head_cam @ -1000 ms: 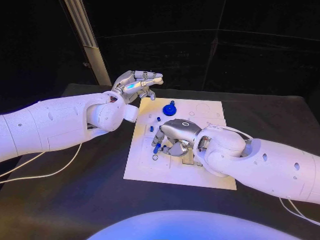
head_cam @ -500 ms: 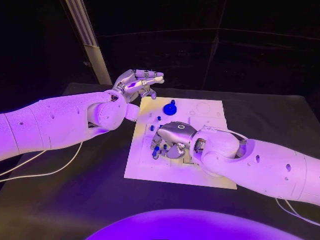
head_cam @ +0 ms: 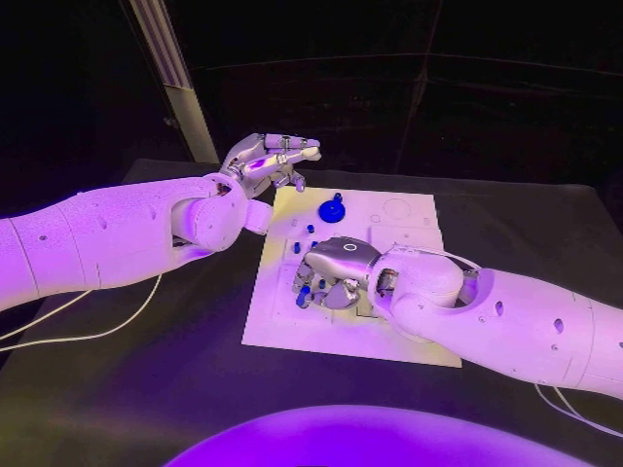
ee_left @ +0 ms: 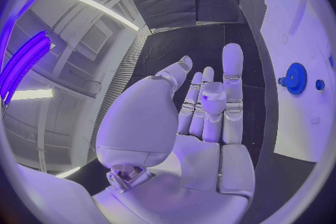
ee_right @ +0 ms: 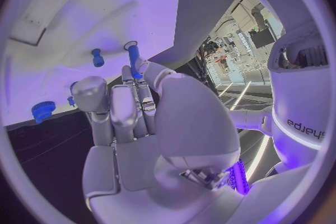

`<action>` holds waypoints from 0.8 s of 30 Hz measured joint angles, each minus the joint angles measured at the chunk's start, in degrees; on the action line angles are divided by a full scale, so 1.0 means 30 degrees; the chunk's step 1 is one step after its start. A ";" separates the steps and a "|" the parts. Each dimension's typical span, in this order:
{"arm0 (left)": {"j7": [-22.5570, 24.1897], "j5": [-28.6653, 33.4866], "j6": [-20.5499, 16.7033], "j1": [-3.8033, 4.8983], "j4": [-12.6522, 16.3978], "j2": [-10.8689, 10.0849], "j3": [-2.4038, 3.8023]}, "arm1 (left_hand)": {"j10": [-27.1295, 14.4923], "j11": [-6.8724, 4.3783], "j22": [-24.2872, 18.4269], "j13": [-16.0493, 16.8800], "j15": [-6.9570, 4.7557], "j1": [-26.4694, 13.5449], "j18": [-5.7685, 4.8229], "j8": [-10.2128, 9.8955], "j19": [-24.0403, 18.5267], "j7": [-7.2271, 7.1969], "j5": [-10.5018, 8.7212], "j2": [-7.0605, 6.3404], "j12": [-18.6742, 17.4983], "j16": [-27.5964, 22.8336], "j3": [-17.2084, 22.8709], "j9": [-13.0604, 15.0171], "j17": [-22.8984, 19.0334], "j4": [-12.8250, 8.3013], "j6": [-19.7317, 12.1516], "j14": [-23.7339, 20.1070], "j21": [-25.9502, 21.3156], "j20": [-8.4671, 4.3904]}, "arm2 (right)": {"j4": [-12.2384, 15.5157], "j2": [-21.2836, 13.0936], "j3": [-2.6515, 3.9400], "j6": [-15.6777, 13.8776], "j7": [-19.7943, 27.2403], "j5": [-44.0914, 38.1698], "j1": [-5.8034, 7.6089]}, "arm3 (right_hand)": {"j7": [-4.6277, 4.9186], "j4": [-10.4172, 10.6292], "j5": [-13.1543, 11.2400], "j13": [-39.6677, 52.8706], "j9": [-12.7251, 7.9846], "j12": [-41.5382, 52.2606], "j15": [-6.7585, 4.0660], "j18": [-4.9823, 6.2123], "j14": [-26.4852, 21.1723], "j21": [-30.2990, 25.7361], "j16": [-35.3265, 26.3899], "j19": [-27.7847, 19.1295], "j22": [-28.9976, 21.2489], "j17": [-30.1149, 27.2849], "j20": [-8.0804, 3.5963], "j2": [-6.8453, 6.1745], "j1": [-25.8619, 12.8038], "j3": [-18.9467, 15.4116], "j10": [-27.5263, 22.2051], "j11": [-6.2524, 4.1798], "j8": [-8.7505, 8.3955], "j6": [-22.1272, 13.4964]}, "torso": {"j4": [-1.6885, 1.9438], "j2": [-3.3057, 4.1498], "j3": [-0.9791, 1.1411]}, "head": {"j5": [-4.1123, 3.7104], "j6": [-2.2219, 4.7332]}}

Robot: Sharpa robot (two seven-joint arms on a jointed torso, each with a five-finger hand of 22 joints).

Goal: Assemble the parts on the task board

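Right hand [head_cam: 340, 272] is low over the middle of the board [head_cam: 410, 336], toward its left edge, palm down, fingers curled. In the right wrist view the same hand [ee_right: 133, 117] has a long blue peg [ee_right: 134, 61] pinched at its fingertips, the peg's end pointing at the board [ee_right: 105, 22]. Can't tell if the peg touches the board or sits in a hole. A short blue peg [ee_right: 97, 57] stands on the board just beside the long one, apart from it. A blue gear [ee_right: 42, 110] sits farther off near the board's edge, and a small blue bit [ee_right: 71, 101] shows next to a fingertip.

In the head view a blue piece [head_cam: 304, 297] is visible under the right hand's fingers at the board's left side. Two small blue pegs [head_cam: 309, 230] stand nearer the far-left part of the board, clear of both hands. The gear [head_cam: 330, 208] is near the far edge, left of centre, with a small blue peg right beside it.

Left hand [head_cam: 266, 161] is raised off the board's far-left corner, above the table [head_cam: 143, 389], not touching anything. Left wrist view: hand [ee_left: 203, 117] has nothing in it, fingers mostly extended and close together, thumb up alongside. The gear [ee_left: 295, 78] and a small peg [ee_left: 319, 84] lie on the board [ee_left: 297, 134] well clear of it.

A white cable [head_cam: 73, 336] runs across the table under the left arm.
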 measured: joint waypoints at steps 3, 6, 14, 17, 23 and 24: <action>-0.0004 0.0000 0.0003 -0.0001 -0.0001 -0.0009 0.0000 | 0.0000 0.0000 0.0000 0.0000 0.0000 0.0000 0.0001 0.0000 0.0000 0.0000 0.0000 0.0000 0.0000 0.0000 0.0000 0.0000 0.0000 0.0000 0.0000 0.0000 0.0000 0.0000 | -0.0016 0.0006 0.0006 0.0040 -0.0015 -0.0175 0.0005 | -0.0005 0.0000 0.0000 0.0018 -0.0001 0.0000 0.0000 0.0000 0.0000 0.0000 0.0000 0.0000 0.0000 0.0021 0.0000 -0.0048 -0.0048 0.0000 0.0001 0.0000 -0.0010 -0.0005 | 0.0002 0.0000 -0.0004 | 0.0007 -0.0007; -0.0007 0.0000 0.0006 -0.0001 -0.0002 -0.0009 0.0000 | 0.0000 0.0000 0.0001 0.0000 0.0000 0.0000 0.0001 0.0000 0.0000 0.0000 0.0000 0.0000 0.0000 0.0000 0.0000 0.0000 0.0001 0.0000 0.0000 0.0000 0.0000 0.0000 | -0.0024 0.0006 0.0011 0.0075 -0.0046 -0.0370 0.0010 | -0.0019 0.0000 0.0000 0.0019 -0.0002 -0.0001 0.0000 0.0000 0.0000 0.0000 0.0000 0.0000 0.0000 0.0021 0.0000 -0.0048 -0.0049 0.0000 0.0000 -0.0001 -0.0011 -0.0020 | 0.0002 0.0000 -0.0004 | 0.0026 -0.0009; -0.0013 0.0000 0.0014 -0.0002 -0.0030 -0.0020 0.0000 | 0.0000 0.0000 0.0000 0.0000 0.0000 0.0000 0.0001 -0.0001 0.0000 -0.0001 0.0000 0.0000 0.0000 0.0000 0.0000 0.0000 0.0000 0.0000 0.0000 0.0000 0.0000 0.0000 | 0.0036 -0.0067 0.0016 0.0179 -0.0116 -0.0747 0.0015 | -0.0034 0.0000 0.0079 0.0020 -0.0020 0.0047 0.0000 0.0001 0.0000 0.0000 -0.0001 -0.0001 -0.0001 0.0019 0.0000 -0.0072 -0.0073 -0.0001 0.0000 -0.0001 -0.0014 -0.0035 | 0.0000 0.0000 0.0007 | 0.0029 -0.0037; -0.0016 0.0000 0.0017 -0.0002 -0.0044 -0.0028 0.0000 | -0.0062 0.0061 0.0000 0.0000 0.0000 0.0000 0.0002 -0.0001 0.0000 -0.0001 0.0000 0.0000 0.0000 0.0000 0.0000 0.0000 0.0001 0.0000 0.0000 0.0000 0.0000 0.0000 | 0.0136 -0.0162 0.0006 0.0243 -0.0152 -0.0859 0.0014 | -0.0005 0.0000 0.0079 0.0019 -0.0049 0.0047 0.0000 0.0001 0.0000 0.0000 -0.0001 -0.0001 -0.0001 0.0019 0.0000 -0.0072 -0.0073 -0.0002 0.0000 -0.0001 -0.0016 -0.0004 | -0.0002 0.0000 0.0013 | 0.0053 -0.0055; -0.0025 0.0000 0.0022 -0.0002 -0.0053 -0.0036 0.0000 | -0.0069 0.0070 0.0000 0.0000 0.0000 0.0000 0.0002 -0.0002 0.0000 -0.0001 0.0000 0.0000 0.0000 -0.0001 0.0000 0.0000 0.0000 0.0000 0.0000 0.0000 0.0000 0.0000 | 0.0298 -0.0291 -0.0021 0.0376 -0.0230 -0.1053 -0.0018 | 0.0020 0.0001 0.0079 0.0017 -0.0041 0.0046 0.0000 0.0001 0.0000 0.0000 -0.0001 0.0000 -0.0002 0.0018 0.0000 -0.0072 -0.0073 -0.0004 0.0000 0.0000 -0.0020 0.0022 | -0.0022 0.0004 0.0015 | 0.0066 -0.0099; -0.0026 0.0000 0.0024 -0.0002 -0.0053 -0.0036 0.0000 | -0.0069 0.0069 -0.0001 0.0000 0.0000 0.0000 0.0001 -0.0002 0.0000 -0.0001 0.0000 0.0000 0.0000 -0.0001 0.0000 0.0000 0.0000 0.0000 0.0001 0.0000 0.0000 0.0000 | 0.0301 -0.0312 -0.0029 0.0403 -0.0255 -0.1097 -0.0031 | 0.0023 0.0002 0.0079 0.0017 -0.0039 0.0047 0.0000 0.0001 0.0000 0.0000 -0.0001 0.0000 -0.0001 0.0017 0.0000 -0.0072 -0.0073 -0.0005 0.0001 -0.0001 -0.0020 0.0025 | -0.0022 0.0004 0.0015 | 0.0066 -0.0099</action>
